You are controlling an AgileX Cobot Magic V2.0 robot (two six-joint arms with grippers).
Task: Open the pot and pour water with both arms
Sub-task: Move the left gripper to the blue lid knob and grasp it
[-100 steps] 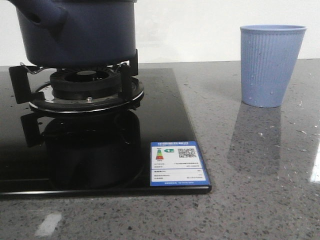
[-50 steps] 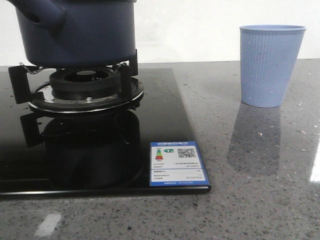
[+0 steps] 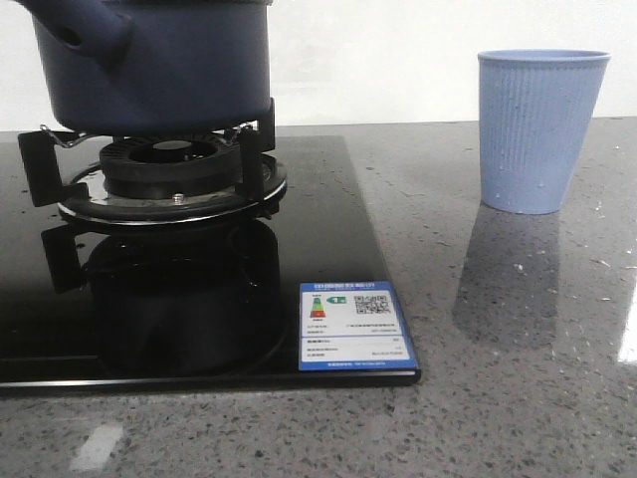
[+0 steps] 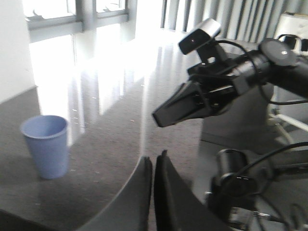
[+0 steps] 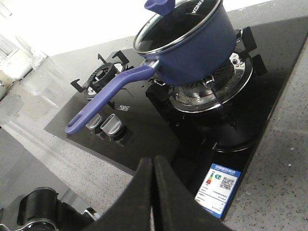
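Observation:
The dark navy-blue pot (image 3: 159, 65) stands on the right burner (image 3: 169, 169) of a black glass hob. In the right wrist view the pot (image 5: 192, 48) carries a glass lid (image 5: 178, 24) with a blue knob (image 5: 161, 6), and its long blue handle (image 5: 108, 98) points away from the burner. The light blue ribbed cup (image 3: 540, 129) stands upright on the grey counter to the right, also in the left wrist view (image 4: 45, 151). My left gripper (image 4: 153, 161) is shut and empty, raised over the counter. My right gripper (image 5: 153, 161) is shut and empty, above the counter to the right of the hob, and shows in the left wrist view (image 4: 161, 119).
The black hob (image 3: 328, 229) has a blue label (image 3: 355, 327) at its front right corner. A second burner (image 5: 103, 74) and two knobs (image 5: 106, 125) lie on the handle's side. Arm bases and cables (image 4: 240, 178) sit past the counter edge.

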